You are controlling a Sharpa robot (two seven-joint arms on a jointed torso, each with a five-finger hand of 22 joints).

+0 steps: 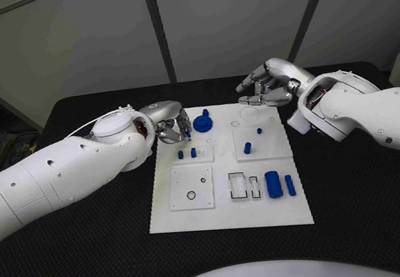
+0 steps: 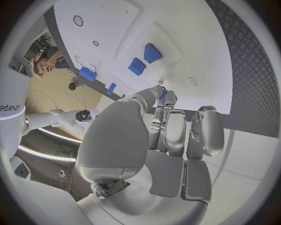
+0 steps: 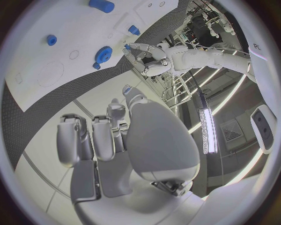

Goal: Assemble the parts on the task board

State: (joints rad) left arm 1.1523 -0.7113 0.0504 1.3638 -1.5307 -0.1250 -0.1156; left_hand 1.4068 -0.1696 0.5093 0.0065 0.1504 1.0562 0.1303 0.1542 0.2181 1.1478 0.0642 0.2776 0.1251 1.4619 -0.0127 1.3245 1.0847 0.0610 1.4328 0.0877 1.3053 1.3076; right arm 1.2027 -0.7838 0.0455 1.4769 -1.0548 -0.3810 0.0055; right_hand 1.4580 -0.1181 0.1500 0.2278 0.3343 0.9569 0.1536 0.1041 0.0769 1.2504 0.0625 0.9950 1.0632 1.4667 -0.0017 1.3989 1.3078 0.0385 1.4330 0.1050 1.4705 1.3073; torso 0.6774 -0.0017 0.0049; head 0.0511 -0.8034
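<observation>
The white task board [image 1: 230, 197] lies in the middle of the black table [image 1: 95, 251], with wide bare table on both long sides and in front of its near edge. The left hand [image 1: 170, 125] is at the board's far left corner, just beside the round blue gear part [image 1: 203, 123]. In the head view its fingers curl in and a small blue part [image 1: 184, 122] shows at the fingertips; the left wrist view shows this blue piece [image 2: 163, 93] pinched between the fingertips, above the board, with two blue pegs [image 2: 144, 59] standing beyond. The right hand [image 1: 268, 87] hovers off the board's far right corner, over the table, fingers bent but apart and holding nothing; the right wrist view confirms this, with its hand [image 3: 117, 140] clear of the board and the gear [image 3: 104, 54] well apart. On the board, two pegs [image 1: 187, 153] stand in the left middle block, another peg [image 1: 248, 148] stands right of them, and a blue cylinder [image 1: 273, 184] and a thinner bar [image 1: 290, 185] lie near the right edge
</observation>
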